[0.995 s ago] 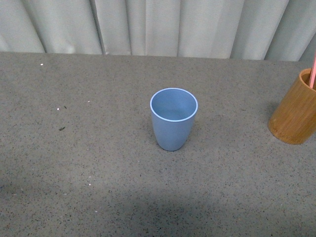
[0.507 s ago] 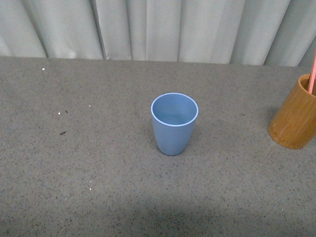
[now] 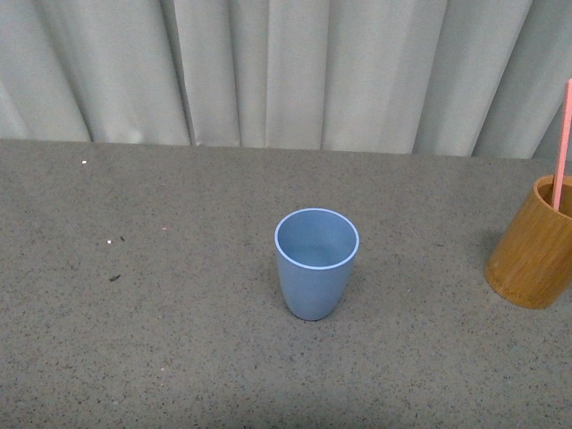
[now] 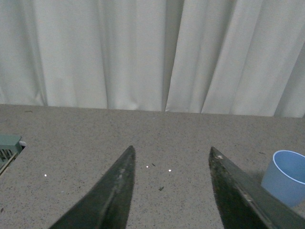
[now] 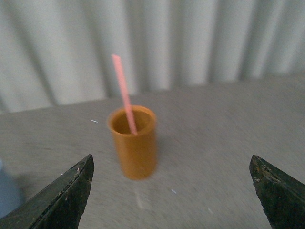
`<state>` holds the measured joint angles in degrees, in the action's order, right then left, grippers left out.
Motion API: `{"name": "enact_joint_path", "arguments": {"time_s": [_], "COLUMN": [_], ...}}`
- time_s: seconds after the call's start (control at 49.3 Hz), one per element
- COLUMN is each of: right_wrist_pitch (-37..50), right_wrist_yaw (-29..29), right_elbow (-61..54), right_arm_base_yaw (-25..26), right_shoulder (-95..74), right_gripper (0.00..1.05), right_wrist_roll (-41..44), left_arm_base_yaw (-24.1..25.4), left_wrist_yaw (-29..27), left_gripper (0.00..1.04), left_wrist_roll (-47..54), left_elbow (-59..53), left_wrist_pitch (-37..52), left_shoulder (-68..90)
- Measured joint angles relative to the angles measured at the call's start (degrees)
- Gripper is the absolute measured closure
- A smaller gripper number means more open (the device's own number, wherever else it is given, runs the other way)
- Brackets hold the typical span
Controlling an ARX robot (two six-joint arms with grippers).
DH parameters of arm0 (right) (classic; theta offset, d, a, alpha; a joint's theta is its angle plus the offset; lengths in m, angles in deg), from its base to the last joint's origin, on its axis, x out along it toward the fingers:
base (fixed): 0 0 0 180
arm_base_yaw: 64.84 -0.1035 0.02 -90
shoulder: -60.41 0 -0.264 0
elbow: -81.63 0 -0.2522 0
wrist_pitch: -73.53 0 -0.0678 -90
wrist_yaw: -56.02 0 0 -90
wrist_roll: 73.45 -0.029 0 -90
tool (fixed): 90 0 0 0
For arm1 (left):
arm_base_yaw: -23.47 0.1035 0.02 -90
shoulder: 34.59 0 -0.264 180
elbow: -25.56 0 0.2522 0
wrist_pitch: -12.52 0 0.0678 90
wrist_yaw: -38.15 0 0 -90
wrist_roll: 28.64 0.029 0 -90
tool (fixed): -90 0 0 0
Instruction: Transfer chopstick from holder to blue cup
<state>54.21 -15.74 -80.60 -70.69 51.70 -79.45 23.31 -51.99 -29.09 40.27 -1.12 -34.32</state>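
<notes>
The blue cup (image 3: 316,262) stands upright and empty in the middle of the grey table. At the right edge of the front view stands the tan wooden holder (image 3: 534,256), with the pink chopstick (image 3: 561,147) leaning up out of it. Neither arm shows in the front view. In the right wrist view the holder (image 5: 135,147) and its chopstick (image 5: 123,93) stand ahead of my open right gripper (image 5: 172,164), well short of its widely spread fingertips. My left gripper (image 4: 171,153) is open over bare table, with the cup (image 4: 285,176) beside one finger.
A pale pleated curtain (image 3: 286,71) hangs behind the table's far edge. Small white specks and a dark crumb (image 3: 113,278) lie on the left part of the table. A grey-green object (image 4: 8,147) shows at the edge of the left wrist view.
The front view has tilted upward: cup, holder and the table's far edge sit lower in the frame, and more curtain and more of the chopstick show. Nothing on the table has moved.
</notes>
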Motion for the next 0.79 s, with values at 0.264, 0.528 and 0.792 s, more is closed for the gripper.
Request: {"name": "enact_joint_path", "arguments": {"time_s": [0.264, 0.528, 0.792], "right_wrist_pitch": [18.91, 24.57, 31.39], "right_wrist_yaw": [5.03, -3.61, -2.62], "right_elbow": [8.33, 18.38, 23.02], "right_arm_base_yaw": [3.48, 9.03, 9.38], "right_shoulder": [-35.98, -56.7, -69.66], "right_gripper": [0.1, 0.1, 0.1], "right_wrist_roll": [0.22, 2.8, 4.9], "left_arm_base_yaw": [0.02, 0.02, 0.02], "left_wrist_yaw": [0.15, 0.13, 0.13], "left_gripper": [0.05, 0.07, 0.07], "left_wrist_roll": [0.11, 0.15, 0.15], "left_elbow": [0.0, 0.0, 0.0], "left_wrist_pitch": [-0.04, -0.04, -0.04], "left_shoulder": [-0.07, -0.07, -0.07]}}
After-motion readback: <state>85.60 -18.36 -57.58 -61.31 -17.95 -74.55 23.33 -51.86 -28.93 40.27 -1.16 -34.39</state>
